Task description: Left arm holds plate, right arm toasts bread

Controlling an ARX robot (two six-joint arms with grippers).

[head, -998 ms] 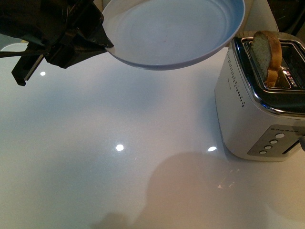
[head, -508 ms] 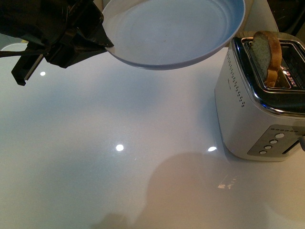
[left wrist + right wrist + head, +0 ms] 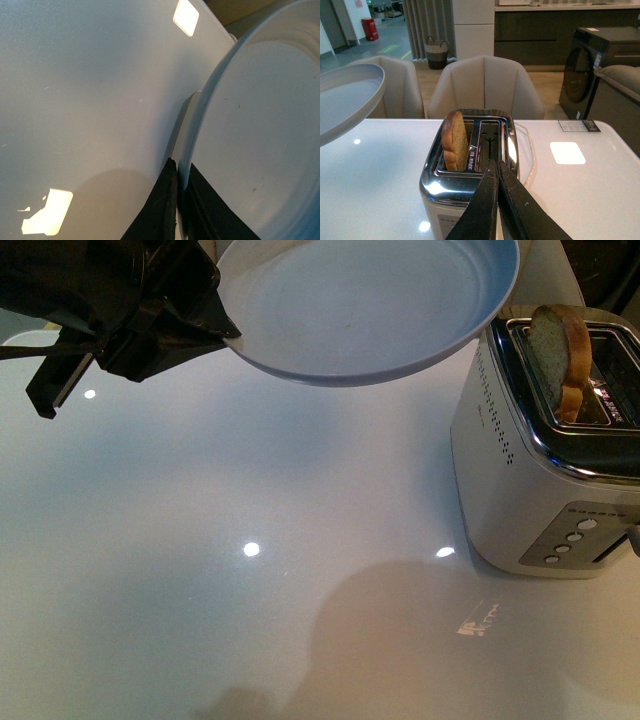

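Your left gripper [image 3: 222, 332] clamps the plate [image 3: 370, 300] beside the toaster [image 3: 510, 480], bread [image 3: 560, 350] standing proud of its slot, right gripper [image 3: 496, 165] closed empty at the toaster's lever end; next move, likely: push the lever down to toast the slice.

I read the plate [image 3: 370, 310] as pale blue-grey with faint concentric rings; bread [image 3: 560, 350], light brown with darker crust; toaster [image 3: 510, 490], silver with rows of dark dots; worktop [image 3: 200, 620], white; left gripper [image 3: 222, 335], black.

Front view dim, warm; 3 glare dots on table [image 3: 200, 640]; wrist views brighter.
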